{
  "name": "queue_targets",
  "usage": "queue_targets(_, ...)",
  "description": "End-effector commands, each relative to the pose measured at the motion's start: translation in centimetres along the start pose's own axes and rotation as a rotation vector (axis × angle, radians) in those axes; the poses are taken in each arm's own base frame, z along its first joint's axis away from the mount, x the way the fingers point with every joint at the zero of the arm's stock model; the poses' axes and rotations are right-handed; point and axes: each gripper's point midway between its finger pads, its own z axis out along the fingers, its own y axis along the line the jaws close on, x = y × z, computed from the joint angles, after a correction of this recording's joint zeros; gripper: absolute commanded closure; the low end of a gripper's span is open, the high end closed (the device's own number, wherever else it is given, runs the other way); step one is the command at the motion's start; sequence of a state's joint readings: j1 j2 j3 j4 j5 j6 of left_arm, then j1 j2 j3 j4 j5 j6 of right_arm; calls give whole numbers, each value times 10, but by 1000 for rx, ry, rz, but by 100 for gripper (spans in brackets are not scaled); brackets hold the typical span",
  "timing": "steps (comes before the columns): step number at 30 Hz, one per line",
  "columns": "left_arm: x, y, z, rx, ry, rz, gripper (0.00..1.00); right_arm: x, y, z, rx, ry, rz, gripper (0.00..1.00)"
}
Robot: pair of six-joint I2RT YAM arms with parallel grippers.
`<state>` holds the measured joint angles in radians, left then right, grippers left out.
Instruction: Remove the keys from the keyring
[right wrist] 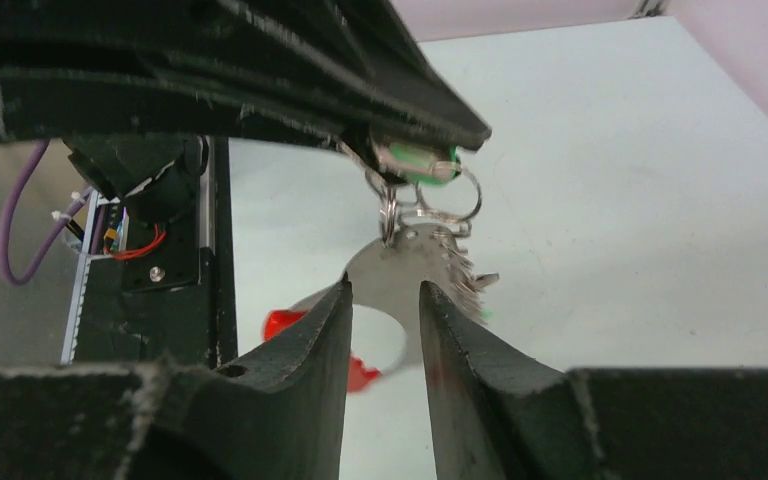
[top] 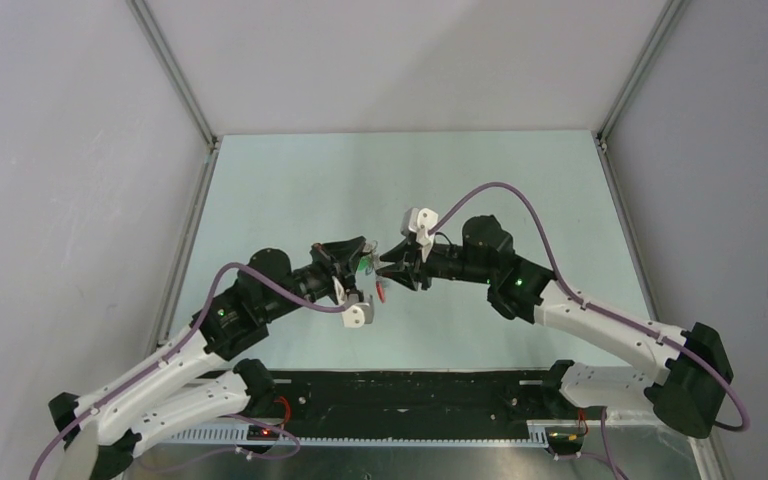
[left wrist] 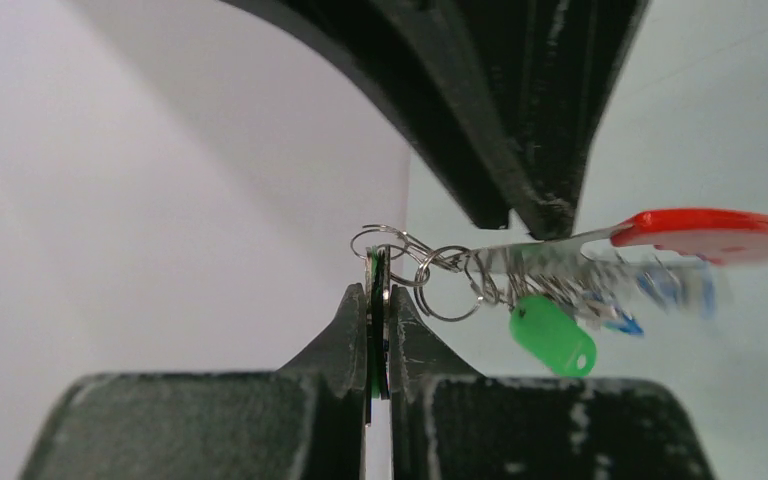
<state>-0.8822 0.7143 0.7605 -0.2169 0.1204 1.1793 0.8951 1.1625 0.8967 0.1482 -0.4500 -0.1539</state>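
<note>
My left gripper (left wrist: 378, 300) is shut on a flat green-and-silver key (left wrist: 377, 285), seen edge-on between its fingers. From it small split rings lead right to the cluster of silver keys (left wrist: 550, 278), a green tag (left wrist: 552, 334) and blurred blue tags (left wrist: 665, 285). The red keyring (left wrist: 705, 232) sticks out to the right on a silver strip. In the right wrist view the keys (right wrist: 440, 262) hang below the left fingers (right wrist: 260, 80). My right gripper (right wrist: 385, 287) is mostly shut, its tips just short of the silver plate. Red parts of the keyring (right wrist: 282, 322) show behind it. From above, both grippers meet mid-table around the keys (top: 371, 268).
The bunch hangs above the pale green table (top: 460, 180). A black rail (top: 410, 390) runs along the near edge between the arm bases. Grey walls with metal frame posts (top: 175, 75) close in the sides. A purple cable (top: 505, 195) loops over the right arm.
</note>
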Motion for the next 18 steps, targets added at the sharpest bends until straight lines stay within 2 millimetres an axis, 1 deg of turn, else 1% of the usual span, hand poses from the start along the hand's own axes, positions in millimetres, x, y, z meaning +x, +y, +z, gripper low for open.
queue_targets(1, -30, 41, -9, -155, -141, -21, 100, -15, 13, -12, -39, -59, -48, 65)
queue_targets(7, -38, 35, -11, -140, -192, -21, 100, -27, 13, -17, -30, -93, -91, 66)
queue_targets(14, -38, 28, -11, -127, -202, -18, 100, -53, 16, -27, -27, -174, -130, 65)
queue_targets(18, -38, 25, -11, -121, -206, -17, 100, -61, 19, -29, -42, -206, -146, 62)
